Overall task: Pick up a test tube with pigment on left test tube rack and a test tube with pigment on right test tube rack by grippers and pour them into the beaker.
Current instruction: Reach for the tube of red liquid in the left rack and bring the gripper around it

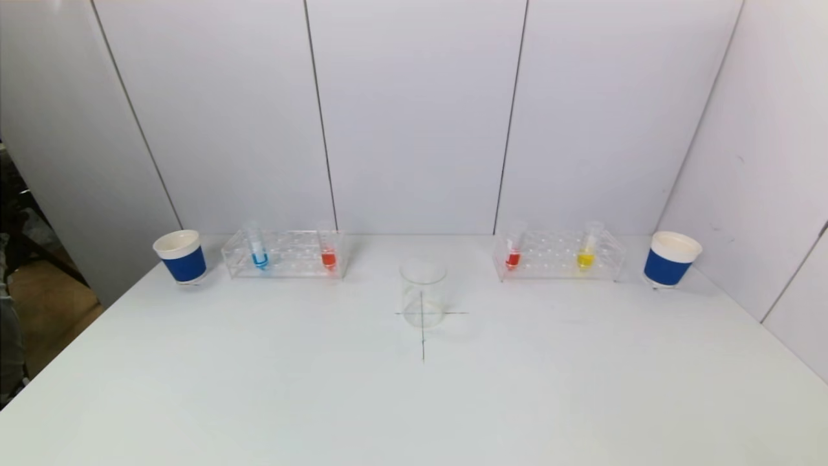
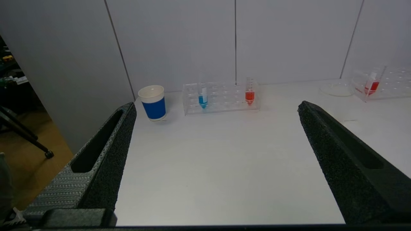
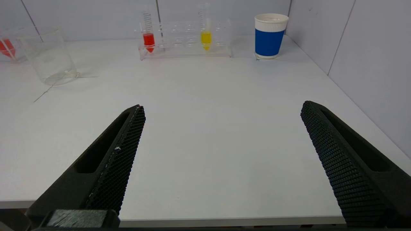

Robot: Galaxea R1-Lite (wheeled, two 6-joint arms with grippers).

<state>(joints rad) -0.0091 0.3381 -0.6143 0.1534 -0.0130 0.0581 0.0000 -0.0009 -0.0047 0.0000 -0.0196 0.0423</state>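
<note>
The clear left test tube rack (image 1: 284, 255) (image 2: 221, 98) holds a blue-pigment tube (image 1: 259, 249) (image 2: 203, 98) and an orange-red tube (image 1: 328, 251) (image 2: 249, 93). In the right test tube rack (image 1: 559, 255) (image 3: 185, 40) stand a red tube (image 1: 513, 252) (image 3: 148, 37) and a yellow tube (image 1: 587, 251) (image 3: 206, 35). An empty glass beaker (image 1: 423, 292) (image 3: 48, 56) sits on a cross mark at the table's middle. Both grippers are out of the head view. My left gripper (image 2: 216, 109) and right gripper (image 3: 221, 107) hover open near the table's front edge, nothing between their fingers.
A blue-and-white paper cup (image 1: 181, 257) (image 2: 153, 102) stands left of the left rack; another cup (image 1: 670, 259) (image 3: 270, 35) stands right of the right rack. White wall panels close the back and right side. The table (image 1: 414, 401) drops off at its left edge.
</note>
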